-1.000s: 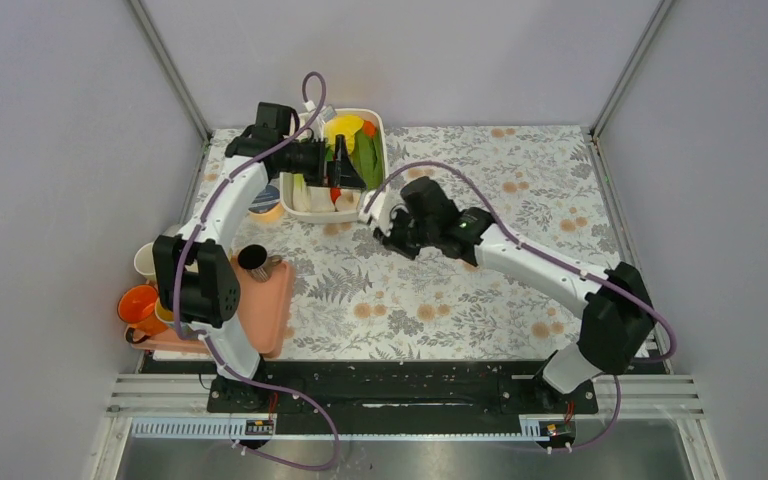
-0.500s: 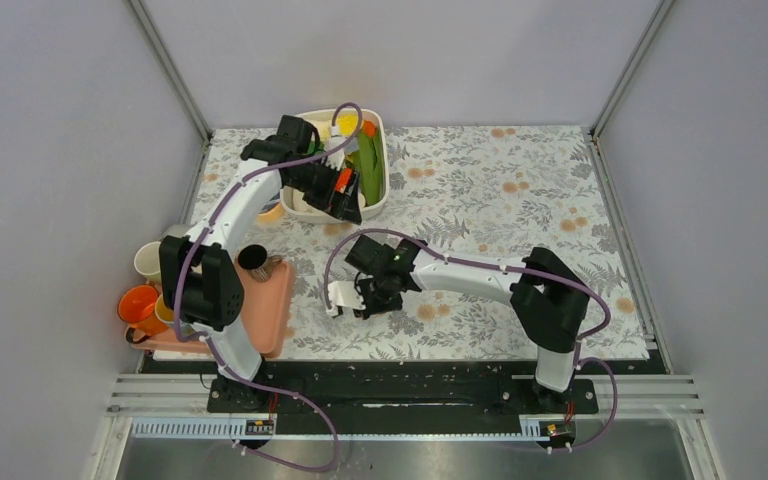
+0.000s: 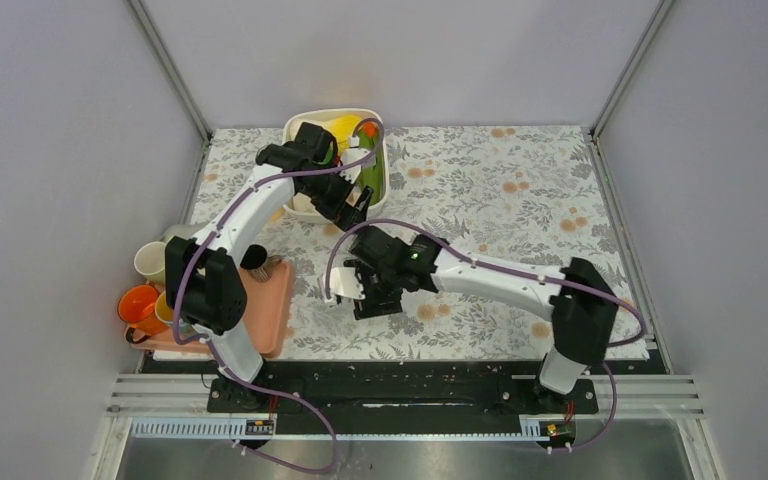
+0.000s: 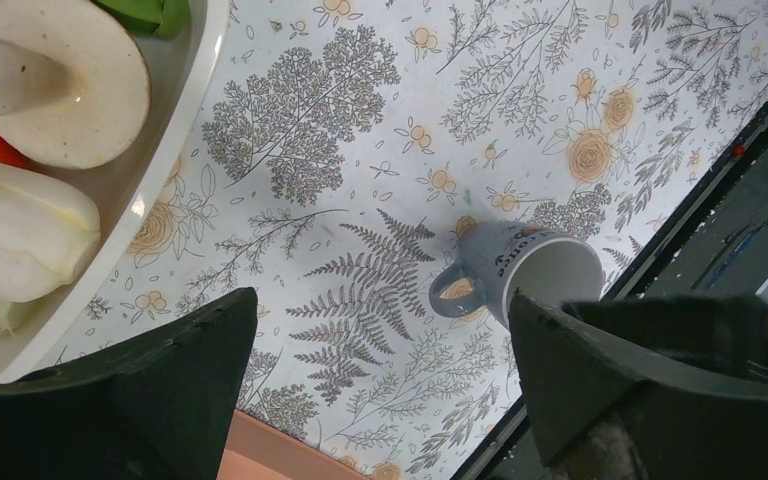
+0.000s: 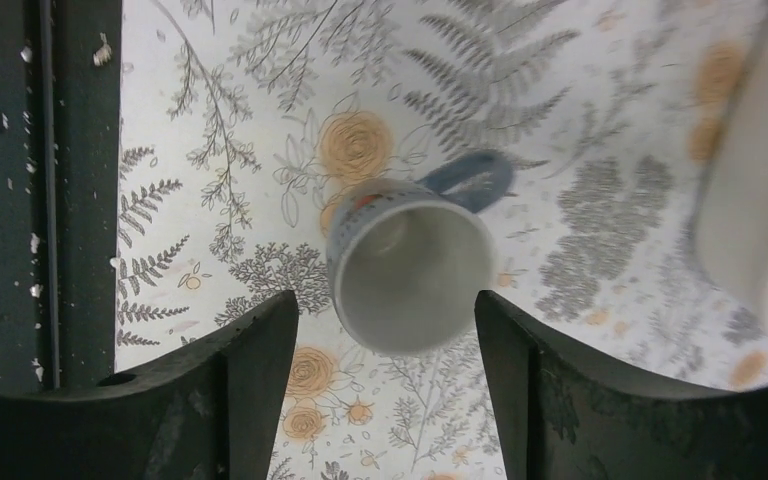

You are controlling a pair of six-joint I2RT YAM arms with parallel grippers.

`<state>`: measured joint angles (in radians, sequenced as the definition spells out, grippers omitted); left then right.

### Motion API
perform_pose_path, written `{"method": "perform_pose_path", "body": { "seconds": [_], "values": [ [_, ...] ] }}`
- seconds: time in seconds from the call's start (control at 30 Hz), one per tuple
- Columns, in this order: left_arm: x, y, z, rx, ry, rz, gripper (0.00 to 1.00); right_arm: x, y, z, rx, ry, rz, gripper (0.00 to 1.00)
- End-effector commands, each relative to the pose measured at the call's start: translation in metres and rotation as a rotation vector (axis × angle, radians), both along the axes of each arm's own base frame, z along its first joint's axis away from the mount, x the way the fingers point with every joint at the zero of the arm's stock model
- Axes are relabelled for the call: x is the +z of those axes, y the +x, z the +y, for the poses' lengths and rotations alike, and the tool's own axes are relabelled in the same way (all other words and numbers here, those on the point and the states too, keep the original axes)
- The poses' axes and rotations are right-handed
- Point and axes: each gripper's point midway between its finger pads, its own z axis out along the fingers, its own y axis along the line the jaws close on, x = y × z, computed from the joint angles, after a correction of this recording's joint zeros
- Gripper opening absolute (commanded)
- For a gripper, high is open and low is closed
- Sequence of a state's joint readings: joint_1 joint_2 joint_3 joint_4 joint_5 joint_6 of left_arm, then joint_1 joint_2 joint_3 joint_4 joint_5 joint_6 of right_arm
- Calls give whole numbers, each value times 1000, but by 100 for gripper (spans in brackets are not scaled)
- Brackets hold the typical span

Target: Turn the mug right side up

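While the right gripper (image 5: 382, 300) hangs right over the mug (image 5: 410, 265), its two fingers (image 5: 235, 390) are spread apart, one on each side of the mug, and they are not pinching it. The mug stands on the flowery tablecloth (image 5: 260, 100) with its open mouth up. This wrist view looks straight down into the mug's white inside, and the handle (image 5: 470, 180) points toward the edge of the white bowl (image 5: 750, 200). The left wrist view shows the mug (image 4: 520, 275) from the side, so you can see its gray-blue outside, some writing on it that is too small to read, and the handle (image 4: 450, 290). It also shows a mushroom (image 4: 60, 85) lying in the white bowl (image 4: 175, 130). The left gripper (image 4: 380, 300) is wide open with nothing in it. From the top view, the mug (image 3: 343, 285) is hidden under the right gripper (image 3: 360, 290), and the left gripper (image 3: 352, 205) is farther back, by the bowl (image 3: 310, 115). Only this view shows the cups (image 3: 140, 303) at the left side.
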<state>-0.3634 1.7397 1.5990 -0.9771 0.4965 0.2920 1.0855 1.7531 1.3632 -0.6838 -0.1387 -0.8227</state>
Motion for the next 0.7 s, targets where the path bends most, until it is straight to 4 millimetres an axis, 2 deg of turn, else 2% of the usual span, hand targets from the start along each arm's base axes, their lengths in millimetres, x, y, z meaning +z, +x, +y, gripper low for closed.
{"method": "perform_pose_path", "body": {
  "seconds": [0.0, 0.07, 0.13, 0.17, 0.27, 0.3, 0.33, 0.37, 0.5, 0.6, 0.67],
  "values": [
    [26, 1, -11, -41, -61, -84, 98, 91, -5, 8, -50, 260, -75, 75],
    [26, 0, -12, -51, -64, -86, 98, 104, -18, -4, -76, 317, -37, 77],
    [23, -2, -11, -67, -58, -91, 97, 104, -22, -24, -163, 358, 30, 78],
    [20, -4, -11, -80, -50, -90, 95, 101, -18, -36, -241, 379, 71, 78],
    [4, -8, -12, -92, -12, -85, 82, 85, 6, -76, -592, 485, 245, 79],
    [-1, -11, -15, -111, 7, -85, 78, 83, 17, -91, -699, 538, 277, 78],
    [-7, -16, -18, -139, 30, -84, 76, 70, 25, -106, -801, 564, 300, 79],
    [-13, -21, -21, -174, 52, -89, 74, 71, 37, -118, -885, 626, 286, 80],
    [-31, -47, -41, -339, 99, -138, 77, 60, 69, -162, -1191, 726, 248, 83],
    [-43, -66, -54, -467, 128, -159, 83, 51, 76, -176, -1291, 727, 244, 83],
    [-54, -80, -56, -562, 164, -156, 86, 45, 77, -180, -1317, 716, 237, 83]
  ]
}}
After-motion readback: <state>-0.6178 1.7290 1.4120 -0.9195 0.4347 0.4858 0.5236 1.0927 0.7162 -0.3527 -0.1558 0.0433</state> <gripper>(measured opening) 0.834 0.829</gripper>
